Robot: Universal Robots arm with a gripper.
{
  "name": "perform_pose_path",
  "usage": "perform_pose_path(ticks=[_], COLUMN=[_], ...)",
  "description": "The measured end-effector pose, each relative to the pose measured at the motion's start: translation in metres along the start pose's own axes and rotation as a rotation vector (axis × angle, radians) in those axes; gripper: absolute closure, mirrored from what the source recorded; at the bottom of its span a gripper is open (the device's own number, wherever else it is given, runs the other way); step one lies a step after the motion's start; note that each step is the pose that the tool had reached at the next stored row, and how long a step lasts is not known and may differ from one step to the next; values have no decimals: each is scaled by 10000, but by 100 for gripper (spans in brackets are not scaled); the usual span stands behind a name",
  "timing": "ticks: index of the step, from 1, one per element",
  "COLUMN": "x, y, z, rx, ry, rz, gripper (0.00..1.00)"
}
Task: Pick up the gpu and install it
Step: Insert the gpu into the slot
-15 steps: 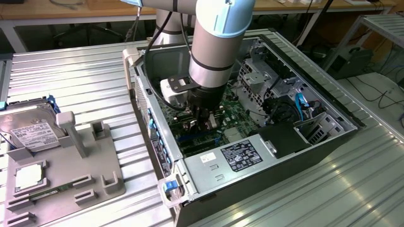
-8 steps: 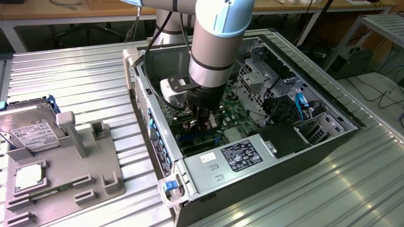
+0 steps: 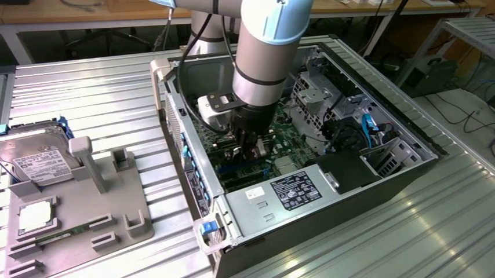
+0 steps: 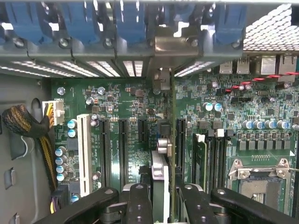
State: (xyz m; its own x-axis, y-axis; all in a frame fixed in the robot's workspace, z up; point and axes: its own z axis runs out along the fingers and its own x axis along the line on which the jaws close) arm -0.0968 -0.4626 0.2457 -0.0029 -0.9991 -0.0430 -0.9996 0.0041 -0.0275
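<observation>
1. The gpu (image 4: 160,170) stands on edge inside the computer case (image 3: 332,231). The pincer (image 4: 164,190) is part-closed, its two fingers (image 4: 139,205) pinching the thin card along its upper edge.
2. Under the card lies the green motherboard (image 4: 126,107) with its long black slots (image 4: 122,144). The card's metal bracket (image 4: 161,79) points at the rear wall and its blue clips (image 4: 131,23). Whether the lower edge sits in a slot cannot be told.
3. On the exterior view's clock face, the power supply (image 3: 286,194) lies at five o'clock from the pincer. The hard drive (image 3: 35,159) is at nine, on the grey tray (image 3: 116,214) at eight.
4. The card is probably light and stiff but fragile. The bare upper edge near the middle seems the safest hold, clear of the chips and contacts, and it should be kept from twisting.
</observation>
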Motion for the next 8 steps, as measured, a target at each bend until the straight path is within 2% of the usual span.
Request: perform_pose_path(ticks=[8], x=[-4], y=[-19], z=[0], rx=[-1], ry=[20], rz=[-1], gripper=[72])
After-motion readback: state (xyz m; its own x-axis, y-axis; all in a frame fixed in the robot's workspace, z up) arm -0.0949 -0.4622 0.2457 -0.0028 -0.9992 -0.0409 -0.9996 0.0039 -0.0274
